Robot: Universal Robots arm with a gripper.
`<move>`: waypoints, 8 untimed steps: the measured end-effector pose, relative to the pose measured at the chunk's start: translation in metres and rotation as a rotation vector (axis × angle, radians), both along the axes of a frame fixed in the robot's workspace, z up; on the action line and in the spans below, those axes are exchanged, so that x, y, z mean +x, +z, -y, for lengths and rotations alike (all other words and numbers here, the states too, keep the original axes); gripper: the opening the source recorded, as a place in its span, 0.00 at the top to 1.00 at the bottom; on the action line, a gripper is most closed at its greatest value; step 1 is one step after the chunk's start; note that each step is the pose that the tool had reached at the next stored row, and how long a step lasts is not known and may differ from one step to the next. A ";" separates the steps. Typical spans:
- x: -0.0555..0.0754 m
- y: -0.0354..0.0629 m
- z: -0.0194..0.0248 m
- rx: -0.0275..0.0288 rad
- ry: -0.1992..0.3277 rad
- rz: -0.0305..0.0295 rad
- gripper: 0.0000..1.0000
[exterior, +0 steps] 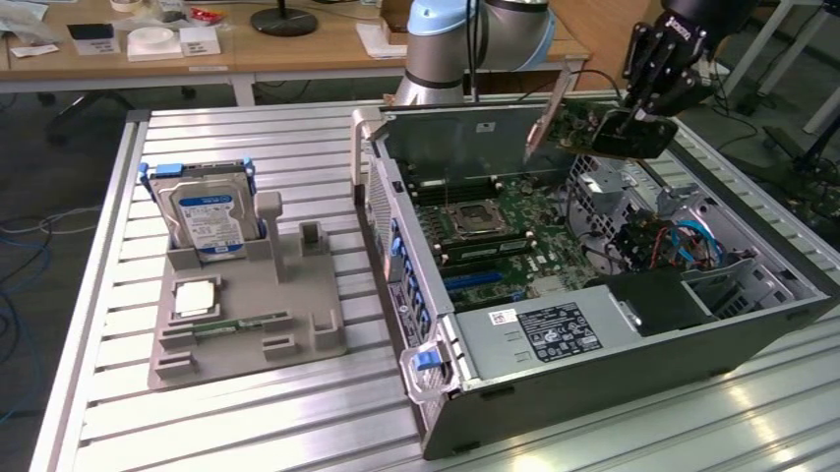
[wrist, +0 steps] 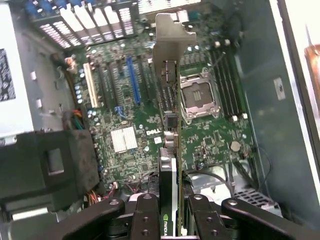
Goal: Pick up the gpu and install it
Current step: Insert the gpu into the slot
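Observation:
My gripper (exterior: pixel 620 130) is shut on the gpu (exterior: pixel 562 120) and holds it in the air over the far end of the open computer case (exterior: pixel 630 379). The card hangs tilted, its silver bracket (exterior: pixel 544 106) pointing down toward the motherboard (exterior: pixel 514 231). In the wrist view the gpu (wrist: pixel 171 145) appears edge-on between my black fingers (wrist: pixel 145 216), and its bracket (wrist: pixel 170 40) reaches out above the board. It hovers clear of the board, between the blue expansion slot (wrist: pixel 132 80) and the CPU socket (wrist: pixel 199 97).
A grey parts holder (exterior: pixel 243 329) on the slatted table (exterior: pixel 263 433) carries an upright hard drive (exterior: pixel 207 218) and a flat memory stick (exterior: pixel 244 323). Inside the case are a power supply (exterior: pixel 552 332), a black duct (wrist: pixel 55 165) and cables (exterior: pixel 676 246). Desks stand behind.

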State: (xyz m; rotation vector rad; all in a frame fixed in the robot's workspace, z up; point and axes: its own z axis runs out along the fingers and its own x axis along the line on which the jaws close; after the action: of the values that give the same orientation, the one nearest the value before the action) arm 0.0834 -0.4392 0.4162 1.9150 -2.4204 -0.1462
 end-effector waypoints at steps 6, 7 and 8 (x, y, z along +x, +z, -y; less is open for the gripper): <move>0.000 -0.0003 0.0000 0.0000 0.103 0.0000 0.73; 0.000 -0.0003 0.0001 -0.0002 0.110 0.0000 0.73; 0.000 -0.0003 0.0001 -0.0002 0.112 0.0000 0.73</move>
State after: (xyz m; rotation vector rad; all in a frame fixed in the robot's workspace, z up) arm 0.0834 -0.4393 0.4160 2.0442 -2.3055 -0.1410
